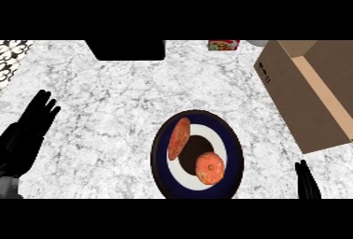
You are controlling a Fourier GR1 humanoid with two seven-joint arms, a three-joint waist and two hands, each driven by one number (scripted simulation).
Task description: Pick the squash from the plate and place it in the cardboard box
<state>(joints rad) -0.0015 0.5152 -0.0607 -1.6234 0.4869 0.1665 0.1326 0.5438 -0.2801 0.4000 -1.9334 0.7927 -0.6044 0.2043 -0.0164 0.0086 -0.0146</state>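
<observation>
My left hand (26, 136) stood at nine o'clock, fingers straight; right hand (305, 181), five o'clock, showed straight fingers only, palm cropped.

We list:
- Box (303, 93): far side cut by the right edge.
- Plate (158, 154): near rim cut off below.
- Right hand (305, 179): only fingers showing.
- Left hand (24, 135): partly cut by the left edge.
- Red packet (224, 45): top cut; we cannot read it.
- Dark block (130, 49): top cut.

Kitchen. Evidence: white-grey marbled stone bench (103, 93), dark-rimmed plate (233, 158) carrying orange-red produce (209, 169), small red printed packet (224, 45) at the far edge.
</observation>
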